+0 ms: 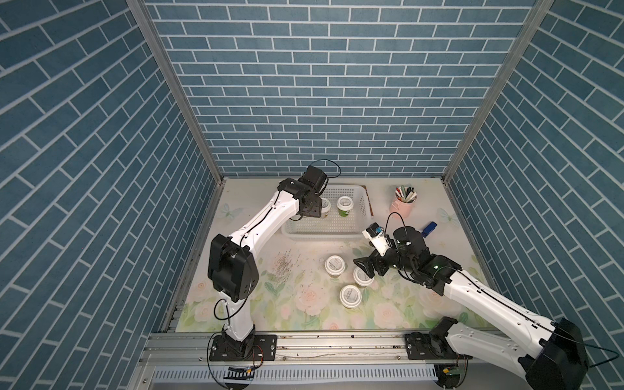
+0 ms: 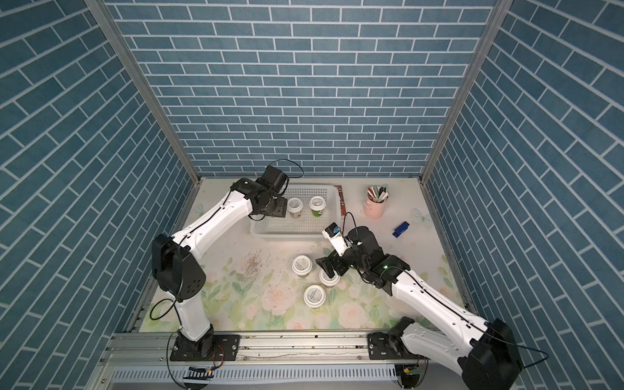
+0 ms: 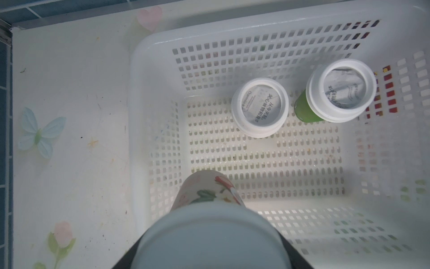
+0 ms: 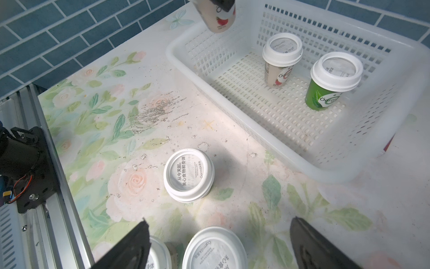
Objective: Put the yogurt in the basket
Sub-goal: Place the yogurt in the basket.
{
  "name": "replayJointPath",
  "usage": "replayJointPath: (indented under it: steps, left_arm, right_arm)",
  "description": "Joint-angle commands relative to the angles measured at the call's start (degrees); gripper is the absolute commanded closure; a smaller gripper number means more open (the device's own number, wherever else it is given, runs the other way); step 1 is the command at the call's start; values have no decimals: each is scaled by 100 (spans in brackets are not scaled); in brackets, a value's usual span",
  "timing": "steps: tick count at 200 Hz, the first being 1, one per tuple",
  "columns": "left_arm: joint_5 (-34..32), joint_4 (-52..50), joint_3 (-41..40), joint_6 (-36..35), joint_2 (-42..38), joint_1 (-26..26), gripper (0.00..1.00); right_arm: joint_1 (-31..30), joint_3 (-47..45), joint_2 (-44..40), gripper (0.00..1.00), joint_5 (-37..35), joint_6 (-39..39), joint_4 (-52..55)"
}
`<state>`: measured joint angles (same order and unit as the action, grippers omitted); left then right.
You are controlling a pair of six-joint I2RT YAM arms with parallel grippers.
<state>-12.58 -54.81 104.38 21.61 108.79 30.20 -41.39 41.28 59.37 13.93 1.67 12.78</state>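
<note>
So, about halfway — a tan yogurt (image 4: 278,69) and a green yogurt (image 4: 325,93) stand in the basket (image 4: 349,167), and the left fingers (image 3: 128,260) grip a third yogurt (image 3: 204,191) over its corner. Three yogurts (image 1: 335,265) wait on the tabletop (image 1: 236,304) — right fingers (image 4: 130,246) spread wide, empty, above one.
</note>
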Motion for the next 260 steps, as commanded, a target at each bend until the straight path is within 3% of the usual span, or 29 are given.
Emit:
replayJointPath:
  steps: [1, 74, 161, 260]
  left_arm:
    - [165, 56, 354, -217, 416, -174, 27]
    - [287, -174, 1926, -428, 1758, -666, 26]
    - [631, 209, 1853, -393, 2319, -807, 26]
    - [570, 304, 1676, -398, 2573, -823, 26]
  right_arm:
    - [-19, 72, 134, 4, 75, 42, -118]
    - [-19, 309, 614, 4, 235, -68, -139]
    - [-19, 292, 725, 3, 228, -192, 23]
    - [-19, 267, 898, 3, 277, -228, -12]
